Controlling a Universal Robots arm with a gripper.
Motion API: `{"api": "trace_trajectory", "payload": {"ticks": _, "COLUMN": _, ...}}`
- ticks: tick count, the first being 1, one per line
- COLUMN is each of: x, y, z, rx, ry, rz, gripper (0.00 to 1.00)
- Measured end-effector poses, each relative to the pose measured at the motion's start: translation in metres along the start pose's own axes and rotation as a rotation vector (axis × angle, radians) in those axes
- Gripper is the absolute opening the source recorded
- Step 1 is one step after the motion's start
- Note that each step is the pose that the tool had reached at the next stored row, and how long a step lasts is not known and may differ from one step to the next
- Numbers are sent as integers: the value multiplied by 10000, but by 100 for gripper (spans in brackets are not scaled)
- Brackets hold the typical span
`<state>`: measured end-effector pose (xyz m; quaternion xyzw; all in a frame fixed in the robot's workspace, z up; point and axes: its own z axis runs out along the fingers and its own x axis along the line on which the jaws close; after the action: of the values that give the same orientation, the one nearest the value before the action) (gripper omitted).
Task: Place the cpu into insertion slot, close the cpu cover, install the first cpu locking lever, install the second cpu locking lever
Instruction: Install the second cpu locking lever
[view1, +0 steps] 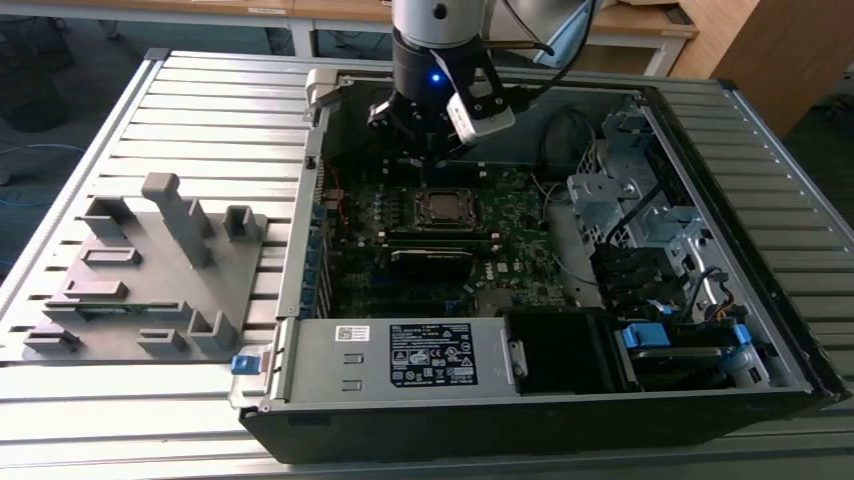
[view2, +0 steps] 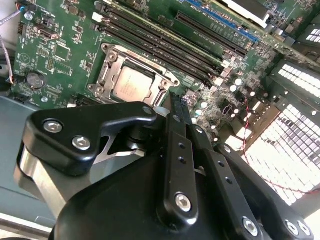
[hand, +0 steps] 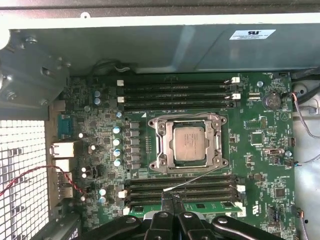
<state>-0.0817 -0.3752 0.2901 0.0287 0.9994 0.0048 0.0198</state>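
The gripper (view1: 434, 158) hangs over the motherboard (view1: 514, 215) inside the open computer case (view1: 534, 410), above the edge of the insertion slot (view1: 441, 207) that lies toward the case's back wall. In both wrist views its two fingers (hand: 172, 205) are pressed together with nothing between them, the tips over the memory strips (hand: 180, 185) just beside the slot.

The one cpu (hand: 189, 143) lies flat in the insertion slot (hand: 189, 143), face up; being square, it has no long axis, and its edges run parallel to the slot's rim. The cpu cover (hand: 162, 145) is down around it as a silvery frame, the chip showing through the cut-out. Two banks of memory strips flank the slot, one on each side. A thin wire lever (hand: 197, 175) runs slantwise along the near side of the frame.

On the exterior view's left, one grey fixture (view1: 147, 270) stands on the slatted table (view1: 200, 100), well apart from the case.
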Motion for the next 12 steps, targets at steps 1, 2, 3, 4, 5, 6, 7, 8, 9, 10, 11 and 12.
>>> {"api": "trace_trajectory", "payload": {"ticks": 1, "x": 0, "y": 0, "z": 0, "rx": 1, "ry": 1, "rz": 0, "gripper": 10}}
{"api": "trace_trajectory", "payload": {"ticks": 2, "x": 0, "y": 0, "z": 0, "rx": 1, "ry": 1, "rz": -1, "gripper": 10}}
{"api": "trace_trajectory", "payload": {"ticks": 3, "x": 0, "y": 0, "z": 1, "rx": 0, "ry": 0, "rz": -1, "gripper": 10}}
{"api": "trace_trajectory", "payload": {"ticks": 4, "x": 0, "y": 0, "z": 1, "rx": -1, "ry": -1, "rz": 0, "gripper": 10}}
{"api": "trace_trajectory", "payload": {"ticks": 5, "x": 0, "y": 0, "z": 1, "rx": 0, "ry": 0, "rz": -1, "gripper": 10}}
{"api": "trace_trajectory", "payload": {"ticks": 6, "x": 0, "y": 0, "z": 1, "rx": -1, "ry": 0, "rz": -1, "gripper": 10}}
{"api": "trace_trajectory", "payload": {"ticks": 7, "x": 0, "y": 0, "z": 4, "rx": -2, "ry": -1, "rz": 0, "gripper": 10}}
{"api": "trace_trajectory", "payload": {"ticks": 8, "x": 0, "y": 0, "z": 12, "rx": -6, "ry": -4, "rz": 0, "gripper": 10}}
{"api": "trace_trajectory", "payload": {"ticks": 9, "x": 1, "y": 0, "z": 20, "rx": -4, "ry": -2, "rz": 0, "gripper": 10}}
{"api": "trace_trajectory", "payload": {"ticks": 10, "x": 1, "y": 0, "z": 28, "rx": -1, "ry": 0, "rz": -1, "gripper": 10}}
{"api": "trace_trajectory", "payload": {"ticks": 11, "x": 2, "y": -1, "z": 39, "rx": -2, "ry": 0, "rz": -1, "gripper": 10}}
{"api": "trace_trajectory", "payload": {"ticks": 12, "x": 2, "y": -1, "z": 51, "rx": -2, "ry": -1, "rz": -1, "gripper": 10}}
